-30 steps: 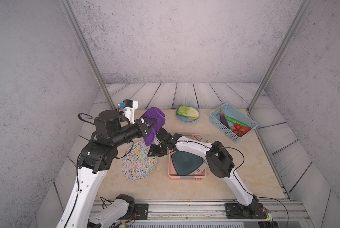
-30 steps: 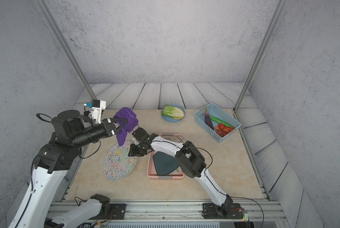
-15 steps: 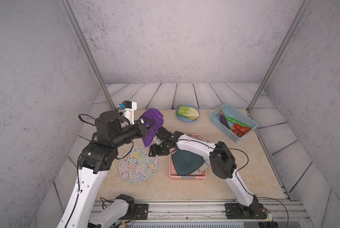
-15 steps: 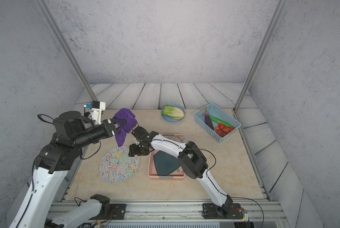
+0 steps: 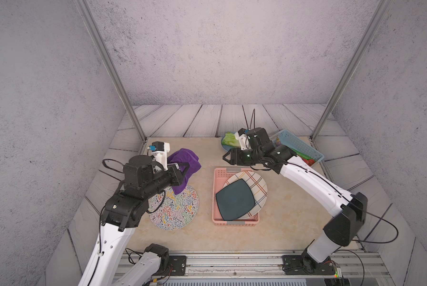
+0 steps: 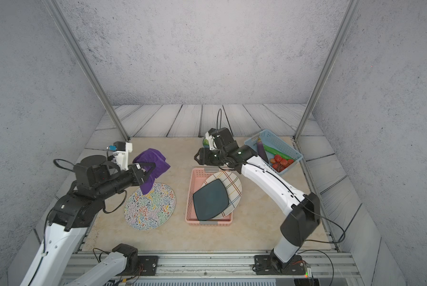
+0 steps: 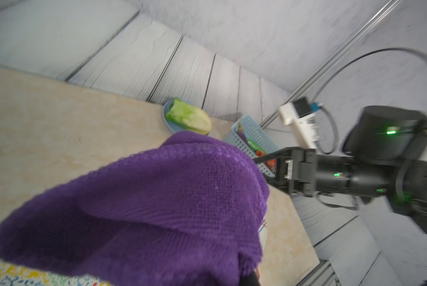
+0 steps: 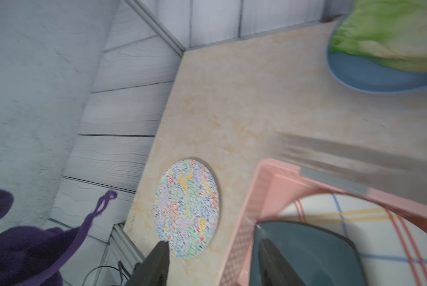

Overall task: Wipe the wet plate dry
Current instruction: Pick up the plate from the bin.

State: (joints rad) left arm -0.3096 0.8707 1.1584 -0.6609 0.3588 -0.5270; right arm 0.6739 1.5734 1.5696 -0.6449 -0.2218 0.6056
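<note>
Squiggle-patterned plate (image 5: pixel 174 210) lies flat at 8 o'clock on a beige, marble-look tabletop (image 5: pixel 232 237), inside a booth of grey textured walls (image 5: pixel 219 49), with grey plank flooring (image 5: pixel 200 121) around the table and two aluminium posts (image 5: pixel 108 69) at its far corners.

At the table's centre sits a pink basket (image 5: pixel 218 177) holding a plaid round plate (image 5: pixel 254 183) with a dark square plate (image 5: pixel 236 199) lying on top of it. At 2 o'clock a blue basket (image 6: pixel 274 143) carries an eggplant (image 6: pixel 261 151), a cucumber (image 6: pixel 275 151) and tomatoes (image 6: pixel 280 162). At 12 o'clock a lettuce (image 7: pixel 188 120) rests on a blue dish (image 8: pixel 368 76); in both top views the right arm stands in front of that dish.

The left gripper (image 5: pixel 187 168) is clamped on a purple cloth (image 5: pixel 184 158) above the patterned plate's 12 o'clock edge. The cloth's lower corner hangs over the rim; whether it touches cannot be told. The right gripper (image 5: pixel 226 157), jaws parted and empty, hovers over the pink basket's 12 o'clock end.
</note>
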